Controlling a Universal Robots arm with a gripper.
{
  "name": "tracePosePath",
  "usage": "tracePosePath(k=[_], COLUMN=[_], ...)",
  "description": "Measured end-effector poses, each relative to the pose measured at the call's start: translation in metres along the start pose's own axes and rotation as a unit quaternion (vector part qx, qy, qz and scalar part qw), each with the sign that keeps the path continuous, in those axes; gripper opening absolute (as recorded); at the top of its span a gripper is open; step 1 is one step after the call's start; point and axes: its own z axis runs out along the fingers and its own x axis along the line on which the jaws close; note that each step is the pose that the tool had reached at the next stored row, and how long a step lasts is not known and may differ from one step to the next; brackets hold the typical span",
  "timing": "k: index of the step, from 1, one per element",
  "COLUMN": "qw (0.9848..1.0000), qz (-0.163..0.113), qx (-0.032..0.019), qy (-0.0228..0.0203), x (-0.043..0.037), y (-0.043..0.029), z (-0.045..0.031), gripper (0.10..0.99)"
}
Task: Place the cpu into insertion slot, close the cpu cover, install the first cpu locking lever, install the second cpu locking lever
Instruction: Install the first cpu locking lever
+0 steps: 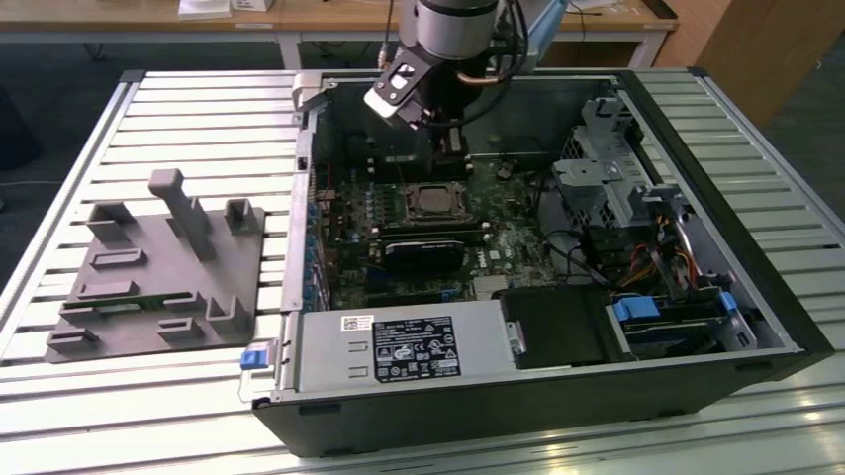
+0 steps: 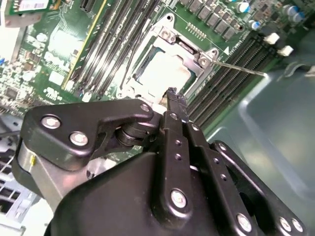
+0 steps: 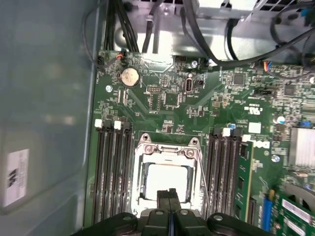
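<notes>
The cpu [image 3: 167, 178] lies flat in the insertion slot [image 1: 429, 203] amid the green motherboard, its pale metal face showing through the window of the cpu cover [image 3: 140, 172]. The cover lies down over the chip in both wrist views [image 2: 183, 47]. A thin locking lever [image 2: 241, 69] juts out from one corner of the socket, away from its side. My gripper [image 3: 169, 192] is shut with nothing in it, its black tips just above the socket's edge [image 2: 172, 93]. In the exterior view it hangs [image 1: 452, 148] just behind the socket.
Black memory slots [image 3: 113, 177] flank the socket on both sides. The open computer case [image 1: 779, 327] holds a power supply [image 1: 396, 351], a drive cage [image 1: 608, 168] and cables [image 1: 660, 257]. A grey fixture plate [image 1: 158, 267] sits on the slatted table at the exterior view's left.
</notes>
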Motion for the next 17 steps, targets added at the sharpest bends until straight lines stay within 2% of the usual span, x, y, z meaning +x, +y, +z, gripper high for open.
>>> tracePosePath(k=[10,13,17], qw=[1.0,1.0,0.9992], qz=[0.0,-0.005,-0.04], qx=[0.0001,0.0001,0.0011], qy=[-0.0001,0.0002,0.0005], x=[0.0009,0.0009,0.0009], y=[0.0003,0.0004,0.0004], z=[-0.0314,-0.0333,-0.0333], gripper=[0.106,0.106,0.106])
